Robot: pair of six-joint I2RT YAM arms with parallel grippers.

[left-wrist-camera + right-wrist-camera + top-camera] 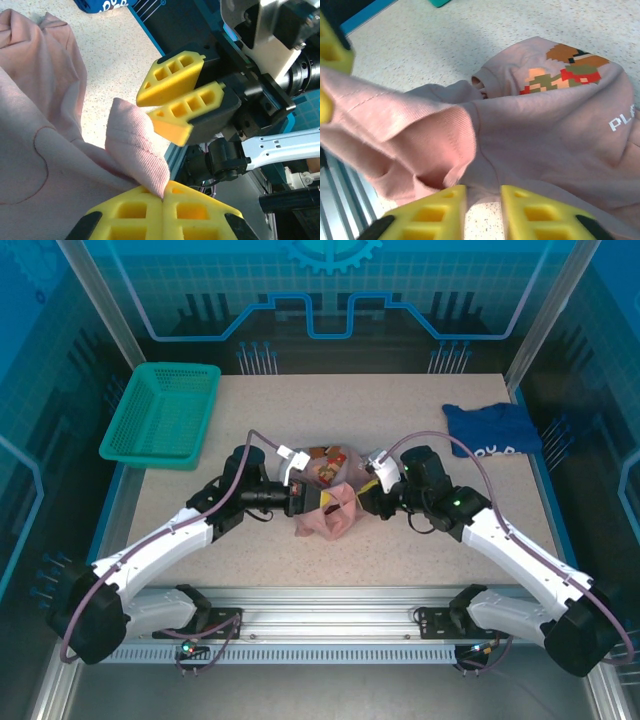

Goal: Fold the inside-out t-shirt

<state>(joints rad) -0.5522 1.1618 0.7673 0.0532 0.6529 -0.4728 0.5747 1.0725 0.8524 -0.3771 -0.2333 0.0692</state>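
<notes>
Pink t-shirt (45, 165) clamped in left jaws — right wrist view shows right jaws parted, seemingly empty.

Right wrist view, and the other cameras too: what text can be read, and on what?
"PL": white letters on the pink t-shirt, cut off at the right edge of the right wrist view.
Dark blue shirt: white print, too small to read from the top camera, blurred in the left wrist view.

left pincer (163, 196) clamped; right pincer (483, 200) parted.
</notes>
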